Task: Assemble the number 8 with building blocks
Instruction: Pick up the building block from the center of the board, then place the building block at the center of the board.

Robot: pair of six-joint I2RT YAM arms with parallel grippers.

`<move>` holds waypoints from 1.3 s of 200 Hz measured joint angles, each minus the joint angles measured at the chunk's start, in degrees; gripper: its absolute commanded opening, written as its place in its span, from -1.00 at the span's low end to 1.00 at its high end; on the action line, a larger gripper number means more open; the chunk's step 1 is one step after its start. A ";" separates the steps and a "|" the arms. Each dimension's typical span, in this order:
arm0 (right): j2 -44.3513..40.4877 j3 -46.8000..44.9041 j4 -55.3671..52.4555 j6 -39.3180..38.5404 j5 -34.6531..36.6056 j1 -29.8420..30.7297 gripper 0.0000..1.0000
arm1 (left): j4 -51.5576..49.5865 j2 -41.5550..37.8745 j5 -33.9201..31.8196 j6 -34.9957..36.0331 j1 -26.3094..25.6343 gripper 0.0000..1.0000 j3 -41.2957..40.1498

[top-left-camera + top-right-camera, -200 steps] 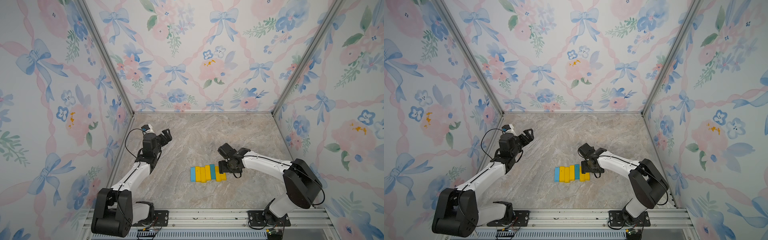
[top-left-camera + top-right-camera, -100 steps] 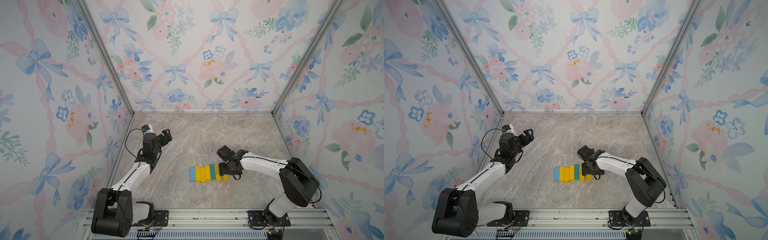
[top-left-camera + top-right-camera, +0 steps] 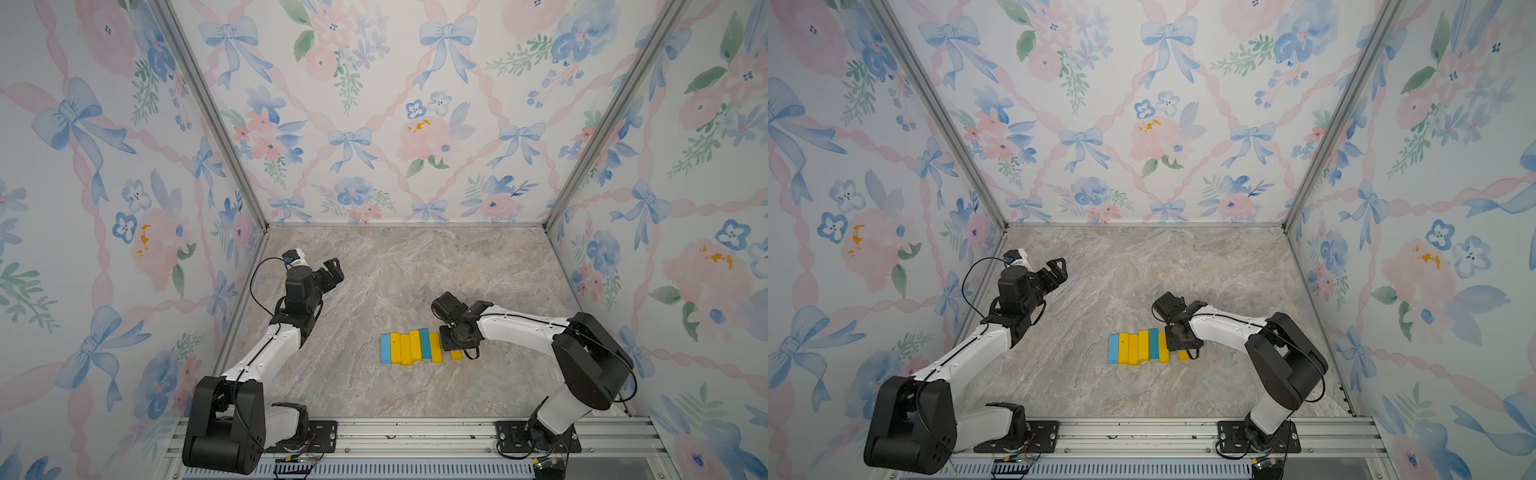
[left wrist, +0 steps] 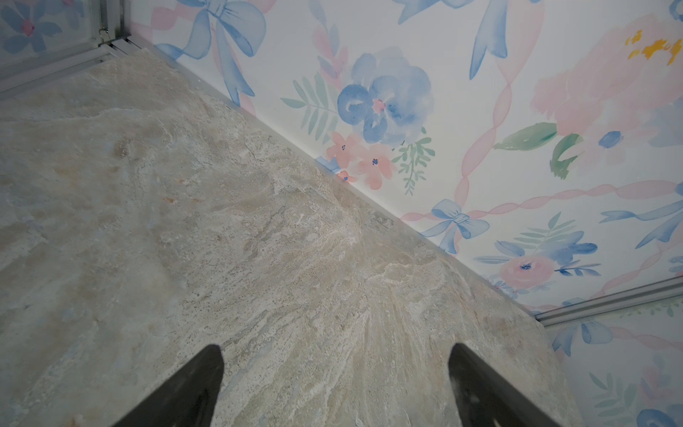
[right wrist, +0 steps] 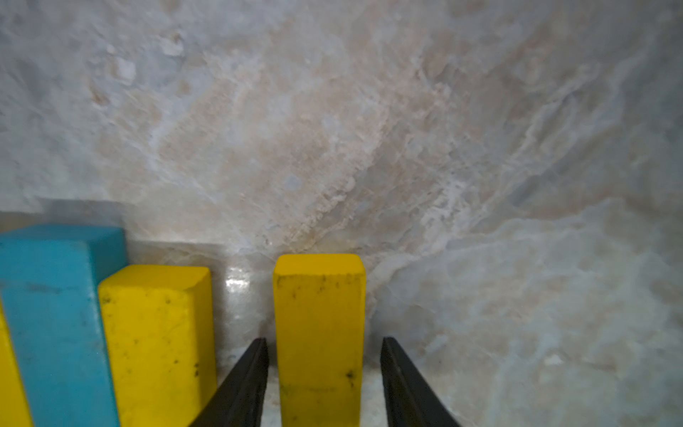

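Straddling lone yellow block [image 5: 319, 307], 3 o'clock of row [image 3: 414, 347] at bench [image 3: 374, 270] 6 o'clock: right tool [image 5: 324, 338] narrowly parted, slim gaps, ungripped | left tool [image 4: 335, 345] wide, empty, 10 o'clock | count: yellow 5, light blue block [image 3: 385, 348] 1, teal block [image 3: 424, 344] 1

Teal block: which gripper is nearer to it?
Right. The right gripper straddles a yellow block near the teal block; the left gripper hangs far away.

Both top views are lit evenly and brightly, with only faint shadows cast on the desk [image 3: 374, 270]; the left wrist view is bright and mostly sharp; the right wrist view is dimmer and softly blurred, and a small glare spot is seen beside the yellow block [image 5: 319, 325]
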 measured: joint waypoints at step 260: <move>21.40 41.66 -9.86 -48.46 -12.52 -9.40 -0.38 | -0.02 0.02 0.24 0.15 0.00 0.96 0.31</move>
